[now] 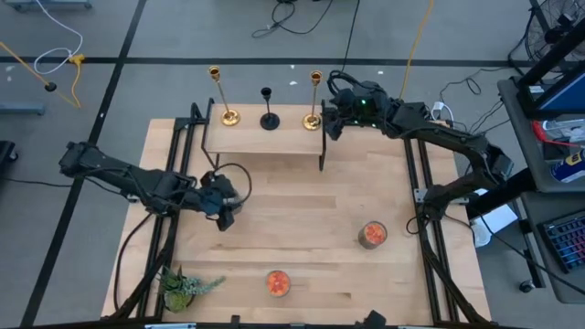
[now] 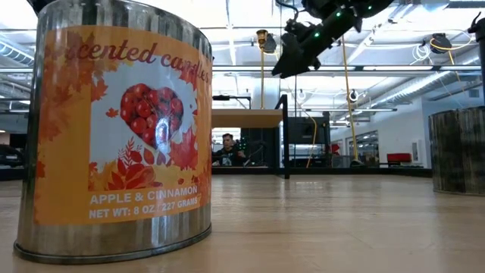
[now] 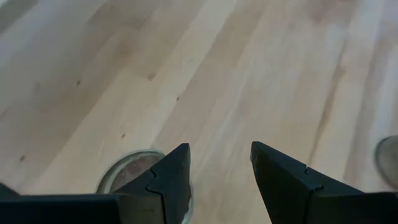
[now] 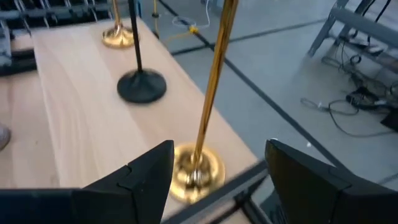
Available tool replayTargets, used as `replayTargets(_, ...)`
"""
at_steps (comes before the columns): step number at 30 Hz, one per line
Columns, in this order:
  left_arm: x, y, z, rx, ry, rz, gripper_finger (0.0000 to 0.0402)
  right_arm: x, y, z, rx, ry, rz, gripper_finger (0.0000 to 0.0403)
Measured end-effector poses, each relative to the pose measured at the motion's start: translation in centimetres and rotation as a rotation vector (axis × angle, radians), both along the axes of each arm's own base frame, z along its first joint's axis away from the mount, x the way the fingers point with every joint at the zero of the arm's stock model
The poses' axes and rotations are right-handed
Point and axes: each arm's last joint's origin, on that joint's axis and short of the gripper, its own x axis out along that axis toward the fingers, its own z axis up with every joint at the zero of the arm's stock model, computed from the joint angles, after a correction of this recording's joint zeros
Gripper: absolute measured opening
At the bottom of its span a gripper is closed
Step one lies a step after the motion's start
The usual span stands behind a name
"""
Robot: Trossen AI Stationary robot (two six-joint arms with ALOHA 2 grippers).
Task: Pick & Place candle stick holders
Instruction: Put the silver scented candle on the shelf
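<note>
Three candle stick holders stand by their round bases on a raised wooden shelf [image 1: 265,139] at the table's far side: a gold one [image 1: 224,96] at its left end, a shorter black one [image 1: 269,111] in the middle, a gold one [image 1: 313,102] at its right end. My right gripper [image 4: 217,168] is open just right of the right gold holder [image 4: 208,118], its fingers pointing toward the base without touching it. My left gripper [image 3: 219,165] is open and empty above the table's left middle [image 1: 222,203].
Two candle tins stand on the table, one near the front middle [image 1: 278,282] and one at the right [image 1: 372,234]. A small green plant [image 1: 183,285] sits at the near left corner. The shelf has dark metal legs [image 1: 323,146]. Bare wood lies between shelf and tins.
</note>
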Motion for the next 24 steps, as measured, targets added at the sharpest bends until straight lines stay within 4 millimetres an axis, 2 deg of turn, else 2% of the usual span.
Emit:
replayTargets(6,1.6,0.1,-1.9,0.028,0.095,0.062,0.0177,-1.5,1.7,0.7,0.006,0.072,-0.037,0.0253)
replayTargets(9,2.1,0.2,-2.8,0.034,0.136,0.083,0.0177,-2.3,2.9,0.2,0.007,0.102,-0.043,0.0253)
replayTargets(14,2.7,0.5,-3.9,0.037,0.197,0.127,0.0177,-3.9,5.6,-1.4,0.063,0.087,-0.011,0.0253)
replayTargets(18,2.4,0.9,-4.4,0.003,0.244,0.234,0.0177,-5.1,8.1,-3.8,0.087,0.056,0.042,0.0253)
replayTargets(24,2.1,0.9,-4.5,-0.029,0.25,0.291,0.0177,-5.9,11.9,-6.8,0.055,-0.178,0.172,0.0254)
